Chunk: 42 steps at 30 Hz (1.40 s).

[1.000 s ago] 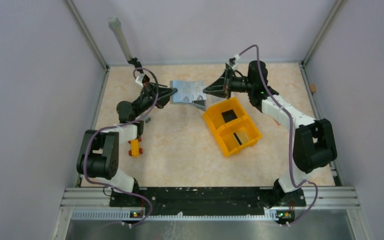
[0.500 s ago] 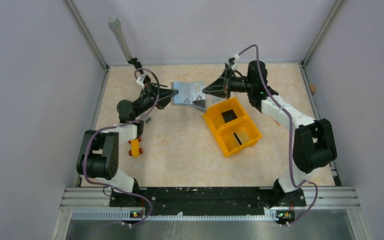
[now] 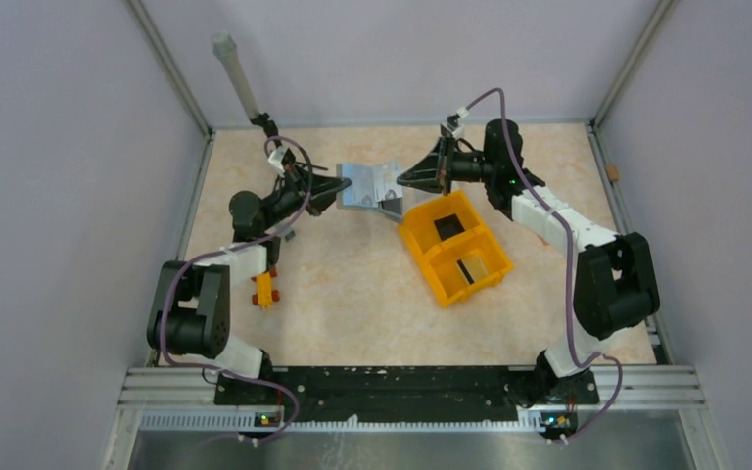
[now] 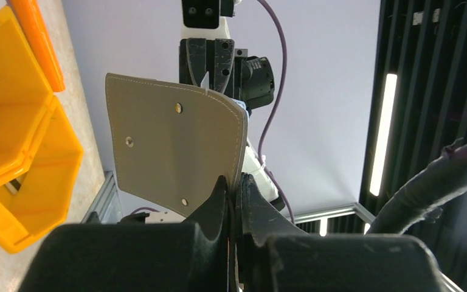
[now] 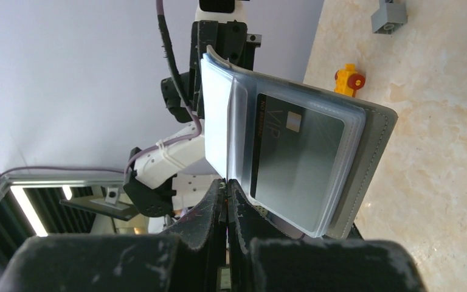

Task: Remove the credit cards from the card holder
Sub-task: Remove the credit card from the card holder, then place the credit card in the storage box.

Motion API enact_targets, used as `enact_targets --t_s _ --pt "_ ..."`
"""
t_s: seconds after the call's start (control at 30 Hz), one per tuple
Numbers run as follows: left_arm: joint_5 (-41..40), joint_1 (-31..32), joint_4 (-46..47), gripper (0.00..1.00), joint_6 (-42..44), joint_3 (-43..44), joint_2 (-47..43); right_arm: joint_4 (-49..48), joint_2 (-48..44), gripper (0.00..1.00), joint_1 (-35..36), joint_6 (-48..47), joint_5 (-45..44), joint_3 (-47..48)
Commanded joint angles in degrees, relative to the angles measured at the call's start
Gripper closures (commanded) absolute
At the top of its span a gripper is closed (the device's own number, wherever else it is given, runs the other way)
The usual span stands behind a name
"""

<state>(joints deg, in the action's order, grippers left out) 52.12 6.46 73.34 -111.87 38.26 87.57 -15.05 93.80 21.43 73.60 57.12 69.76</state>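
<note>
While both arms held the card holder point(image 4: 170, 146) up off the surface point(image 3: 352, 304), toward its far edge and just beyond the far corner of the orange bin point(image 3: 425, 266), the left hand point(image 4: 234, 188) was pressed together on the rim of the grey outer cover. The right hand point(image 5: 226, 191) was pinched shut on the edge of a pale inner leaf point(image 5: 216, 121); whether that leaf was a card or an empty sleeve could not be told. Beside it a dark credit card point(image 5: 298, 164) lay flat inside a clear sleeve. The cover bowed between the two grips, so the holder looked soft and light, and its sleeves thin, floppy and slick. The card itself was probably stiff, smooth and apt to slip. It would best be taken by whatever edge showed at the sleeve's mouth, pinched across its flat faces, with the other hand steadying the cover.
</note>
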Motion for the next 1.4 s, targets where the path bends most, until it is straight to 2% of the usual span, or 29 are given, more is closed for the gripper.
enact_targets --t_s 0.0,0.13,0.37,0.6,0.77,1.0,1.13,1.37 --pt "0.5 0.0 -3.9 1.0 4.9 1.9 -3.4 0.7 0.0 1.0 -0.3 -2.7 0.9 2.3" --pt "1.5 -0.4 -9.0 1.0 8.8 2.8 -4.3 3.1 0.1 1.0 -1.7 -5.8 2.0 2.4" --pt "3.0 -0.7 -25.1 1.0 19.5 7.0 -5.7 10.3 1.1 1.0 -4.3 -13.4 3.8 4.4" --pt "3.0 -0.7 -32.2 1.0 24.6 9.1 -5.7 14.3 3.8 1.0 -6.6 -18.7 3.9 7.5" --pt "2.8 -0.7 -36.4 1.0 27.5 8.9 -6.7 38.7 10.4 1.0 -8.6 -38.8 -1.2 20.2" --pt "3.6 -0.7 -35.9 1.0 26.8 9.0 -6.4 59.1 21.3 1.0 -9.0 -58.2 -12.1 35.9" --pt "4.3 -0.7 -36.8 1.0 26.6 10.1 -6.6 60.9 25.6 1.0 -9.0 -61.0 -15.9 40.2" --pt "4.5 -0.7 -37.7 1.0 26.5 9.9 -7.4 59.7 29.5 1.0 -9.0 -61.2 -17.9 42.3"
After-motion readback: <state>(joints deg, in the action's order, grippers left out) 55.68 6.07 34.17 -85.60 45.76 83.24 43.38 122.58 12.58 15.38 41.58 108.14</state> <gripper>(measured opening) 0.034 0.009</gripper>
